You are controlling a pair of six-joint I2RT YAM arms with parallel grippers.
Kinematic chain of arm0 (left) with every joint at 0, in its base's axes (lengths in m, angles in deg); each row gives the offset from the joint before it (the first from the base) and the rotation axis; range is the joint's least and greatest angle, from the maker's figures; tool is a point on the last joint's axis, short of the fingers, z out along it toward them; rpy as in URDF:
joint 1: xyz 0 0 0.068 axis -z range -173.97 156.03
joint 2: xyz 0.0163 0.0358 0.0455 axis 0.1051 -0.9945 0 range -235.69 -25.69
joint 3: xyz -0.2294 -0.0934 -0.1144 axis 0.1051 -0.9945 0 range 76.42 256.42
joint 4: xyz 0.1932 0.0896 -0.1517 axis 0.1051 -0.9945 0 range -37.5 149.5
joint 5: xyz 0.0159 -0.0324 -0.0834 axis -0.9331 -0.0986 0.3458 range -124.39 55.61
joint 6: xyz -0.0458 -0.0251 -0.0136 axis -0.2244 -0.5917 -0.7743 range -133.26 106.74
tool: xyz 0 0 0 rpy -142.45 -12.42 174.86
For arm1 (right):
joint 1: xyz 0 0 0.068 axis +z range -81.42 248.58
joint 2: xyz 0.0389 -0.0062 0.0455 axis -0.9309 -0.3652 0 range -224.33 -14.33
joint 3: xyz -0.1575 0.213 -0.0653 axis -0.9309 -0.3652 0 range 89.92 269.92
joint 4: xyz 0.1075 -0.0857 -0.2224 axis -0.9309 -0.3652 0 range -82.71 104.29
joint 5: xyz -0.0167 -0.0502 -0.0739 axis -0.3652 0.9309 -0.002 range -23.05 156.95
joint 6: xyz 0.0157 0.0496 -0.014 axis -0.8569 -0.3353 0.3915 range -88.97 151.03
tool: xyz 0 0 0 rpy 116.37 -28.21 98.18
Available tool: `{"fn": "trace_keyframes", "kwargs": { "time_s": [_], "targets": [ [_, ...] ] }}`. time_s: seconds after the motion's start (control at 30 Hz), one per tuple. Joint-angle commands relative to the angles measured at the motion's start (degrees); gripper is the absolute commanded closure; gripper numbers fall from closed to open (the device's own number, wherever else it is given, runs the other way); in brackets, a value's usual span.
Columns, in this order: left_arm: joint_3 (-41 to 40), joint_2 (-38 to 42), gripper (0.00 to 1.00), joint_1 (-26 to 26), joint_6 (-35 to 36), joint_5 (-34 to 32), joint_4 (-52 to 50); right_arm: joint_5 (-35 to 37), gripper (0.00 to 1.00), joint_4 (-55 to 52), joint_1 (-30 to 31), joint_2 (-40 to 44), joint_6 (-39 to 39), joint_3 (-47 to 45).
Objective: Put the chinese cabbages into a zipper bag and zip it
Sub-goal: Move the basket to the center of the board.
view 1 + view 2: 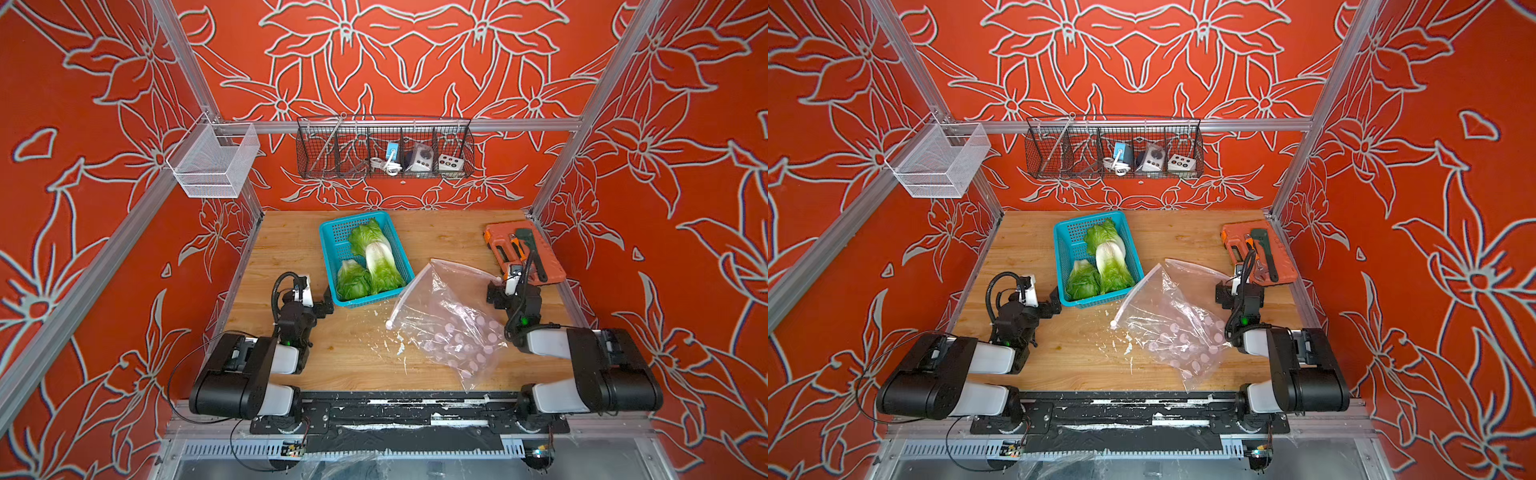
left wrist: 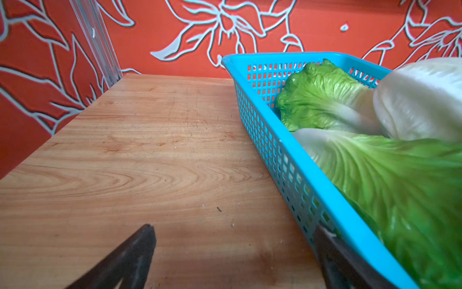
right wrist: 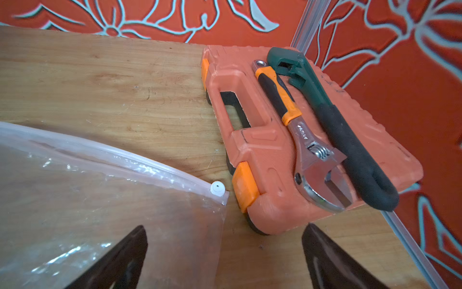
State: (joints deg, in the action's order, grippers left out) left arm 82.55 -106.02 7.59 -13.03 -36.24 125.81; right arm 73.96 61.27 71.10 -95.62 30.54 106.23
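Three chinese cabbages lie in a blue basket (image 1: 328, 253) at the table's middle back: one at the rear (image 1: 365, 235), one on the right (image 1: 381, 266), one at the near left (image 1: 352, 282). In the left wrist view they fill the basket (image 2: 282, 155), leafy ends (image 2: 400, 185) close by. A clear zipper bag (image 1: 449, 324) with pink dots lies flat to the basket's right, empty. A white knob (image 3: 217, 189) sits on its zip edge. My left gripper (image 1: 327, 302) (image 2: 236, 229) is open, one finger against the basket's near corner. My right gripper (image 1: 493, 293) (image 3: 225, 227) is open over the bag's far right corner (image 3: 175, 225).
An orange tool case (image 1: 536, 253) carrying two wrenches (image 3: 307, 140) lies at the back right, just beyond my right gripper. A dark wire basket (image 1: 384, 149) with small devices and a white mesh basket (image 1: 214, 160) hang on the frame above the table's back.
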Motion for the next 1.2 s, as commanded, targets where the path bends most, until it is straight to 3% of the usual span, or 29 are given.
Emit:
{"fn": "trace_keyframes", "kwargs": {
  "time_s": [0.0,0.63,0.77,0.8,0.9,0.97,1.1,1.17],
  "targets": [
    [1.01,-0.3,0.02,0.44,0.74,0.53,2.87,0.82,0.01,1.45,0.28,-0.35,1.02,1.49],
    [1.06,-0.28,0.02,0.41,0.74,0.53,2.86,0.82,0.01,1.36,0.2,-0.44,0.49,1.59],
    [0.52,-0.11,0.02,-2.77,-0.51,6.41,3.75,0.98,0.01,1.9,0.2,-0.23,0.66,1.53],
    [0.32,-0.02,0.02,-2.92,-0.5,6.63,4.08,2.24,0.01,-0.43,0.57,1.32,0.68,2.54],
    [-0.43,3.77,0.02,-2.17,-1.39,2.34,2.49,5.43,0.01,-20.85,2.04,10.47,0.78,10.21],
    [1.04,10.18,0.02,-0.95,-2.1,-1.77,-5.23,9.16,0.01,-31.07,2.74,14.82,-7.6,15.21],
    [3.8,21.43,0.02,1.23,-11.77,-13.1,-21.58,6.18,0.01,-53.68,3.64,19.96,-20.93,26.34],
    [3.59,28.85,0.02,5.1,-13.9,-21.43,-28.19,-1.41,0.01,-63.07,4.18,21.62,-23.67,31.42]
  ]
}}
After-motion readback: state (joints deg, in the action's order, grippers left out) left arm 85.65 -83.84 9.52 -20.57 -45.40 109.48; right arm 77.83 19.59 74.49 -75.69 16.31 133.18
